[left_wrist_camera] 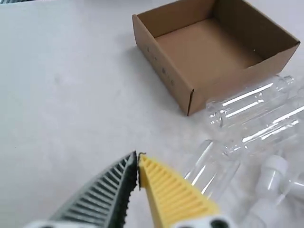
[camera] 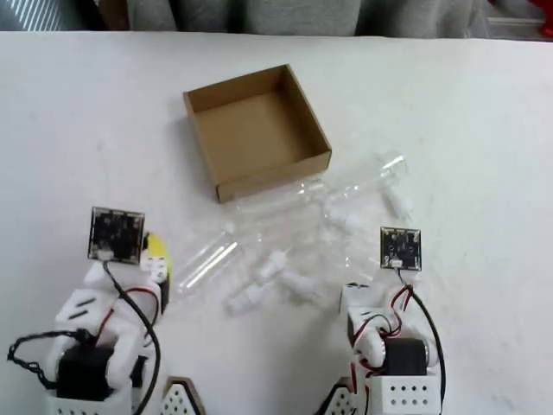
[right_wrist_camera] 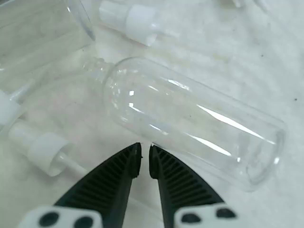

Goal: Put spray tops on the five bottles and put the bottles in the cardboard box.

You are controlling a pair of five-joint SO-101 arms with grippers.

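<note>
Nothing capped yet. The open brown cardboard box (camera: pixel 272 177) sits empty mid-table toward the far edge of the white table (camera: pixel 86 112). Clear plastic bottles (camera: pixel 207 255) and white spray tops (camera: pixel 259 285) lie scattered between the box and the near edge, all on their sides.

The right gripper (right_wrist_camera: pixel 145 152), black jaws, is pinched to a thin slit and holds nothing. It hangs just above one clear round bottle (right_wrist_camera: pixel 190 118), and a white spray top with a dip tube (right_wrist_camera: pixel 47 152) lies just beside it. The left gripper (left_wrist_camera: pixel 137 159), grey and yellow jaws, has its tips touching and is empty, off to the left of the pile.

The step is likely the first bottle grab. Open the right jaws wide before dropping and clamp across the body near the neck, since a round bottle will likely roll. The left should take the top by its collar, tube first into the neck, while the bottle is held steady.
</note>
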